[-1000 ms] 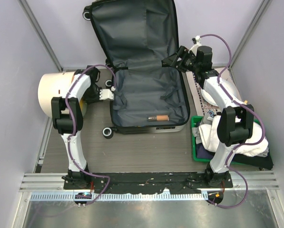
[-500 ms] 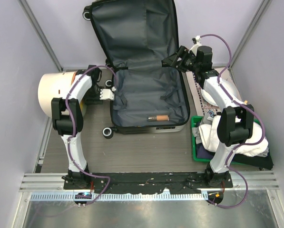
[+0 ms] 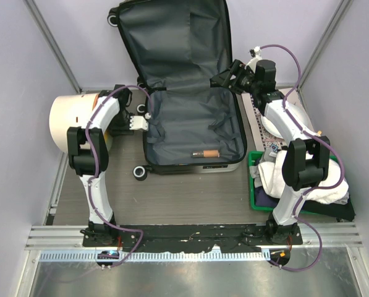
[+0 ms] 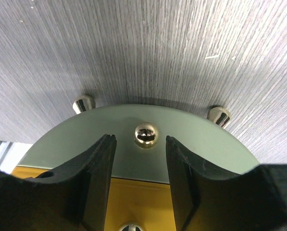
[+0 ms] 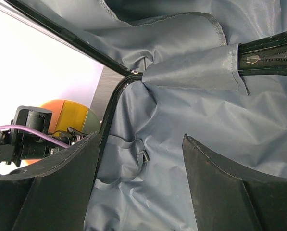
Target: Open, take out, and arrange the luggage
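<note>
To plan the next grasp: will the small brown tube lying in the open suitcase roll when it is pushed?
The tube looks round and lies on its side, so a sideways push would probably roll it. The creased fabric lining of the luggage may slow it. It is small, so likely light.

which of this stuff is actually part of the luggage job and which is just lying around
Job in hand:
- luggage, lid open
- small brown cylinder lying inside it
- cream drawer cabinet, left of the luggage

Just lying about:
- green tray, on the right
- white cloth in the tray
</note>
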